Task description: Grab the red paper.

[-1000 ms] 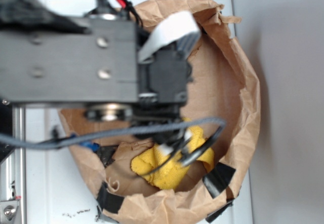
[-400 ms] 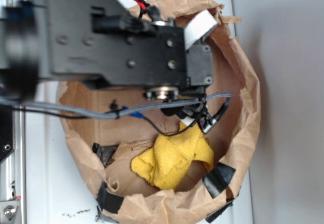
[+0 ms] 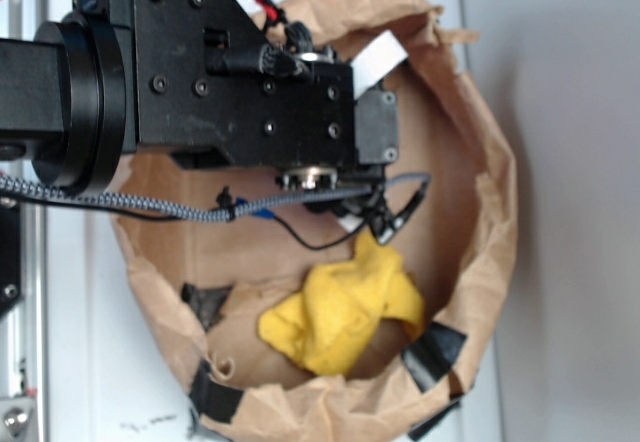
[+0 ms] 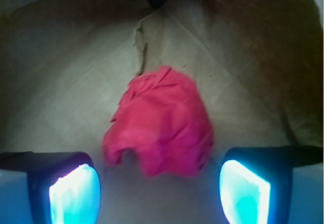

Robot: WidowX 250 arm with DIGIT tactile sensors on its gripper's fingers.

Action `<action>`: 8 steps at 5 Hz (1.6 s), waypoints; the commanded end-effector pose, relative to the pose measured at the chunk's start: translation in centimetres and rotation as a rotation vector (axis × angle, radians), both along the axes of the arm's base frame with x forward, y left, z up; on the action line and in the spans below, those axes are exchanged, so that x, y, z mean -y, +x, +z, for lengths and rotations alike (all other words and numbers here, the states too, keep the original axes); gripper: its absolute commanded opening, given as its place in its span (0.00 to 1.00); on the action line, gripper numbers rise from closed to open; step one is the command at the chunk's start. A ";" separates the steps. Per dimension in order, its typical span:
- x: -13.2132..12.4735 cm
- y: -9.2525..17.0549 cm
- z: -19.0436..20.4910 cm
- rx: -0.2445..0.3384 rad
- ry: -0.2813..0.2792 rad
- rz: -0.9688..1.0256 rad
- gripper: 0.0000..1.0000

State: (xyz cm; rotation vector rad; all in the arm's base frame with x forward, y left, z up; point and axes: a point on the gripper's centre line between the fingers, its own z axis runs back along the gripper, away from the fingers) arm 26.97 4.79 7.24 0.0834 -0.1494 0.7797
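In the wrist view the red paper (image 4: 161,125), a wrinkled bright red wad, lies on the brown floor of the bag, just ahead of and between my two fingers. My gripper (image 4: 159,191) is open and empty; its pads (image 4: 76,193) glow cyan at the lower left and lower right. In the exterior view the black arm (image 3: 240,92) hangs over the brown paper bag (image 3: 480,162) and hides the red paper. The gripper's fingertips show only as dark shapes just above the yellow cloth (image 3: 345,307).
The yellow terry cloth lies at the near side of the bag's floor. Black tape strips (image 3: 432,354) patch the bag's rim. The bag walls rise around the gripper. A grey braided cable (image 3: 150,205) hangs across the bag. A white surface (image 3: 80,342) lies under the bag.
The arm has swung from over the yellow cloth towards the far side of the bag. The cloth is now uncovered. The red paper lies in the gripper's view.
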 end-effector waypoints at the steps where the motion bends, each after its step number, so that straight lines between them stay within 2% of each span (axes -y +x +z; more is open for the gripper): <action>1: -2.0 2.5 -0.3 0.069 0.025 0.034 1.00; 2: -0.7 4.0 -1.8 0.101 0.068 0.019 1.00; 3: 0.1 4.2 -3.2 0.107 0.103 0.016 0.83; 4: 0.6 3.7 -3.5 0.118 0.119 -0.004 0.00; 5: 0.6 3.4 -3.0 0.130 0.108 -0.029 0.00; 6: 0.7 2.7 -1.0 0.143 0.050 -0.070 0.00; 7: 1.1 1.6 3.7 0.169 -0.077 -0.121 0.00; 8: 0.5 1.8 7.7 0.192 -0.188 -0.184 0.00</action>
